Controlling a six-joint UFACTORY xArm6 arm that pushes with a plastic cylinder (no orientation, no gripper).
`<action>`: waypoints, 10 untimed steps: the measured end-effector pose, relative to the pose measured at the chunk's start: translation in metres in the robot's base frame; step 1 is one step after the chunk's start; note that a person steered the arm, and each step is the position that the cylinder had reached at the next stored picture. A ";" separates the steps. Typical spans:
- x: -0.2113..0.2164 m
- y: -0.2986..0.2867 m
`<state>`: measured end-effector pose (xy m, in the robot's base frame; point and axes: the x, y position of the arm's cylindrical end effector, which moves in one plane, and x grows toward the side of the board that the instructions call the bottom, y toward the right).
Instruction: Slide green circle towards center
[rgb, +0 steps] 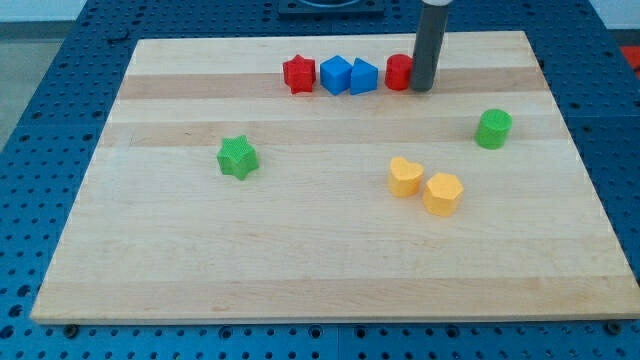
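Eight blocks sit on the wooden board (300, 270): two red, two blue, two green, two yellow. The red star (298, 74), blue cube (335, 75), a second blue block (363, 77) and a red cylinder (399, 72) form a row near the view's top edge, the two blues touching each other. The green star (238, 157) stands alone in the left half. The two yellow blocks, a heart (405, 177) and a hexagon (443, 193), touch each other right of centre.

The green circle (493, 129) stands near the board's right edge, well apart from the other blocks, above and right of the yellow pair.

My tip (422, 88) is down on the board at the right end of the top row, just beside the red cylinder and seemingly touching it. It is a bare rod with nothing that opens or closes, and it holds nothing. It lies well apart from the green circle, up and to the circle's left.

Bare wood stretches between the green circle and the centre, bounded below by the yellow heart. The whole bottom strip of the board is free, as is the band between the green star and the yellows.
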<state>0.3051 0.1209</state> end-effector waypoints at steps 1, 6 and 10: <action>0.000 -0.005; 0.046 0.120; 0.097 0.073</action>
<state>0.4016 0.1934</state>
